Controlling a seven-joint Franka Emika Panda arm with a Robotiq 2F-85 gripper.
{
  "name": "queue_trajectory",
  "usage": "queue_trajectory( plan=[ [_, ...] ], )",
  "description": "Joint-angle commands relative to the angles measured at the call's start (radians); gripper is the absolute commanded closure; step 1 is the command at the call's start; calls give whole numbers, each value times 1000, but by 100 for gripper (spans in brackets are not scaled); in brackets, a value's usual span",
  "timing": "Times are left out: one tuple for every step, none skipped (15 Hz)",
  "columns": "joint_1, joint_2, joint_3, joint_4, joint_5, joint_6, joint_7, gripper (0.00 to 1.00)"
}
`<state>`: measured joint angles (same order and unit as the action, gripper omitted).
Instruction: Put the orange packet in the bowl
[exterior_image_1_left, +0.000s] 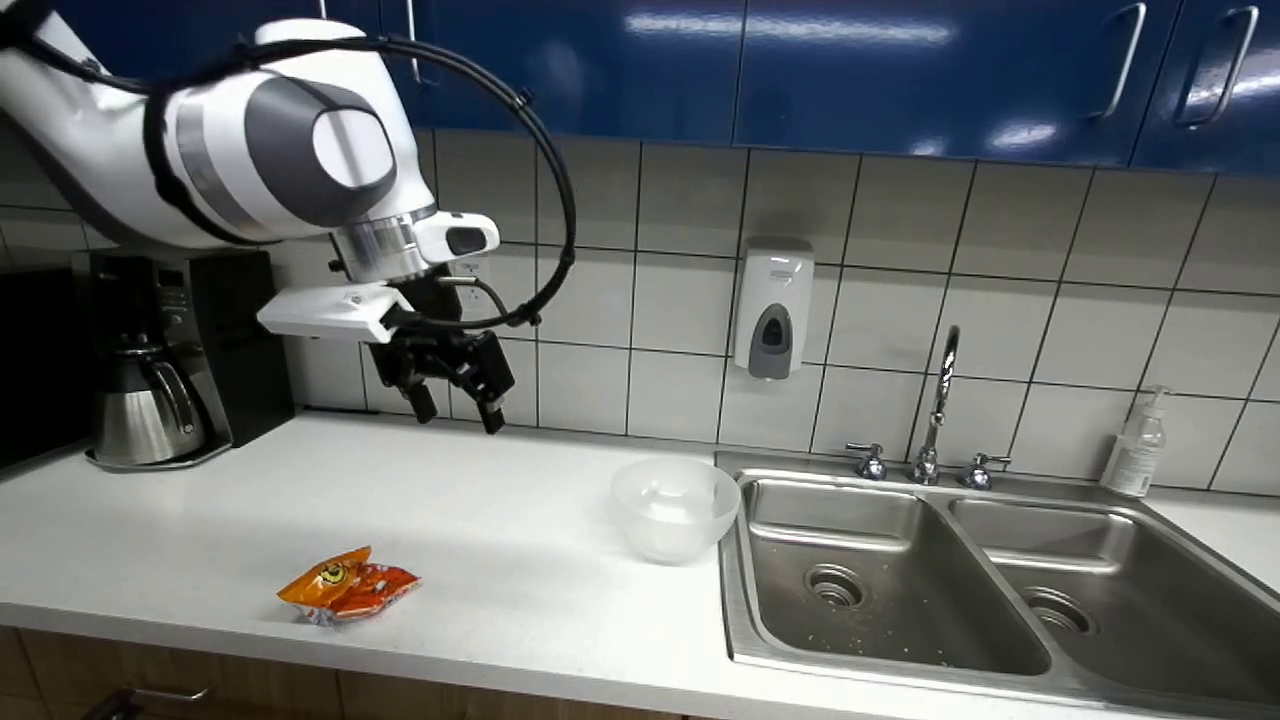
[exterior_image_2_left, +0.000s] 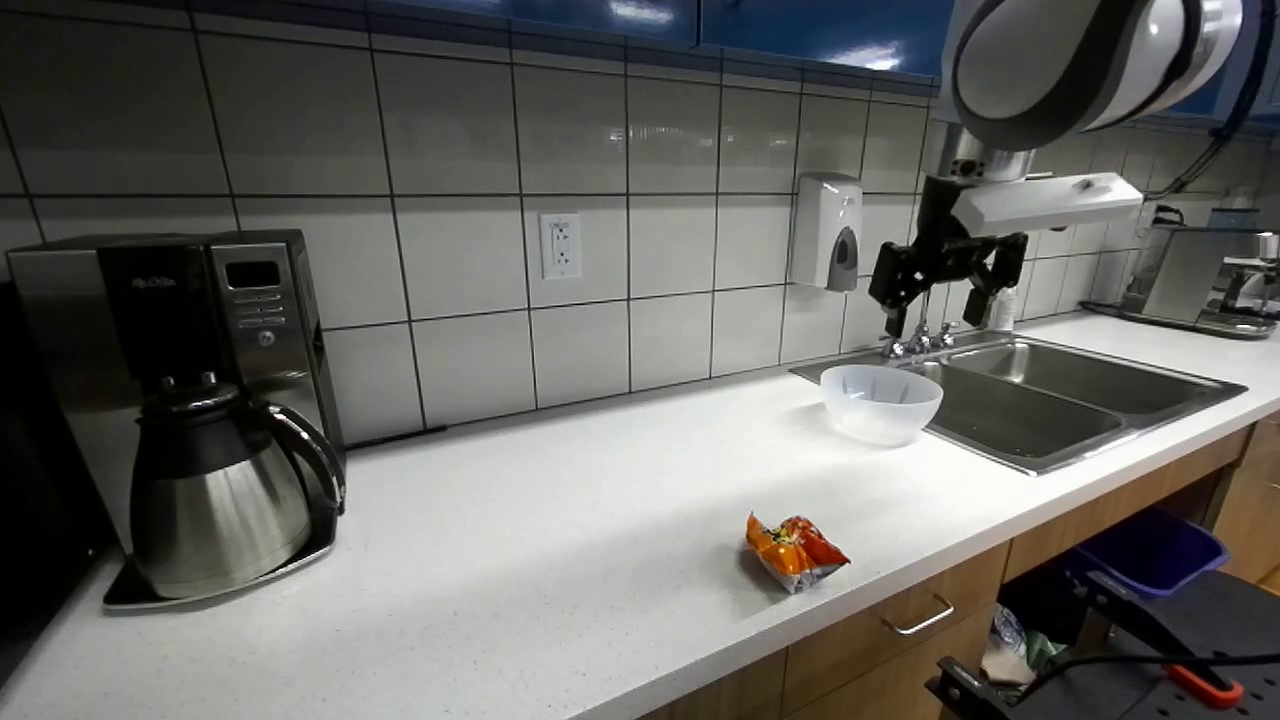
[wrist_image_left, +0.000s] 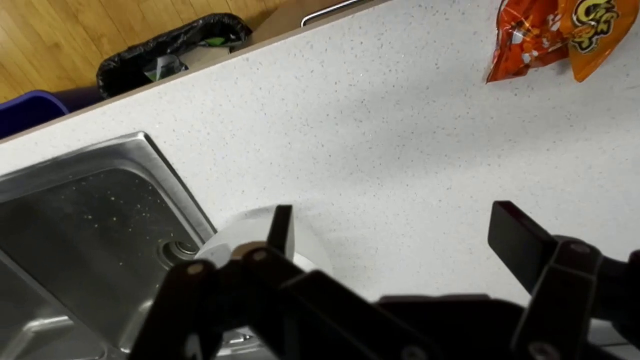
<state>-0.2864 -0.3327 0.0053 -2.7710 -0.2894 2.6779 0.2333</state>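
Overhead, the gripper (wrist_image_left: 393, 222) was held widely spread. The orange packet (exterior_image_1_left: 348, 588) was seen on the counter (exterior_image_1_left: 520, 560), well apart from the bowl (exterior_image_1_left: 675, 510); specks (wrist_image_left: 89, 217) were scattered in a sink basin (wrist_image_left: 60, 240), and green and pale scraps (wrist_image_left: 165, 67) were contained in a black-lined bin (wrist_image_left: 215, 26).

the pincer (wrist_image_left: 398, 227) partly hides the bowl (wrist_image_left: 229, 241) (wrist view).
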Motion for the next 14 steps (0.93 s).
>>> queue_trajectory(
  plan=[
    [-28,120,56,58,-55,-7,163,0],
    [-17,146,61,69,-58,-16,204,0],
    [-7,170,65,81,-61,-22,247,0],
    [4,191,65,91,-60,-27,280,0],
    [17,210,67,98,-59,-26,319,0],
    [29,230,67,107,-59,-25,357,0],
    [41,252,68,115,-69,-19,403,0],
    [55,270,64,122,-77,-18,446,0],
    [71,289,61,129,-87,-24,487,0],
    [87,305,55,134,-103,-22,532,0],
    [107,321,50,139,-113,-26,575,0],
    [125,336,44,142,-127,-28,620,0],
    [144,350,38,145,-128,-30,651,0],
    [162,365,32,147,-134,-27,685,0]
  ],
)
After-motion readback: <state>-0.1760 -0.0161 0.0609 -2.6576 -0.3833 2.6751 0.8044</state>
